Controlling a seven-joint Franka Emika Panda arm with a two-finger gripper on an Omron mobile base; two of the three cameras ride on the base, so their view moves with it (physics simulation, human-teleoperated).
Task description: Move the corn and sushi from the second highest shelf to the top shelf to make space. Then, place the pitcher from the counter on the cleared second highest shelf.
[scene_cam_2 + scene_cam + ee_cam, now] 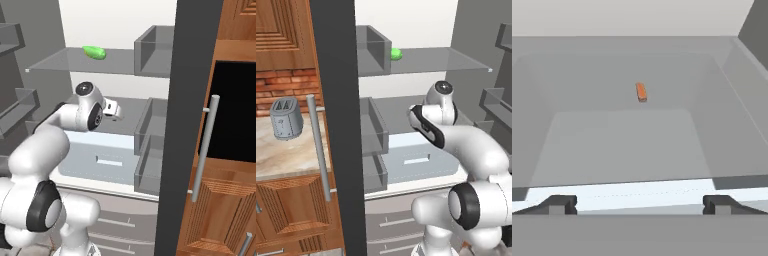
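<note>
One item is already up on the thin translucent grey glass top shelf (446, 60): the small bright green curved corn (396, 54) lies there near the left-hand grey door bin, and from the right base camera we see it stretched along the slab (94, 52). That leaves the tiny reddish-brown sushi morsel (641, 92), which we pick out from the hand camera, resting on the matte grey second-highest shelf (622, 140), deep toward the back wall.

Our gripper (639, 202) holds nothing; its two small dark fingertips (559, 204) stand wide apart at the bottom of the hand view, with the pale drawer below the shelf between them. The sushi lies straight ahead of the gripper, well apart from it and roughly centred between the tips. Its long axis runs nearly away from us, tilted only slightly, so we judge that the open fingers would close across its narrow sides after a straight reach forward and a small drop.

From the base cameras, the white arm (85, 112) reaches in at second-shelf height, under the glass slab. Surfaces look smooth and hard: glassy shelf above, flat grey walls, a pale blue-white drawer front (416, 160) below. Out on the speckled counter (286, 150) sits a boxy grey two-slot toaster (286, 118).
</note>
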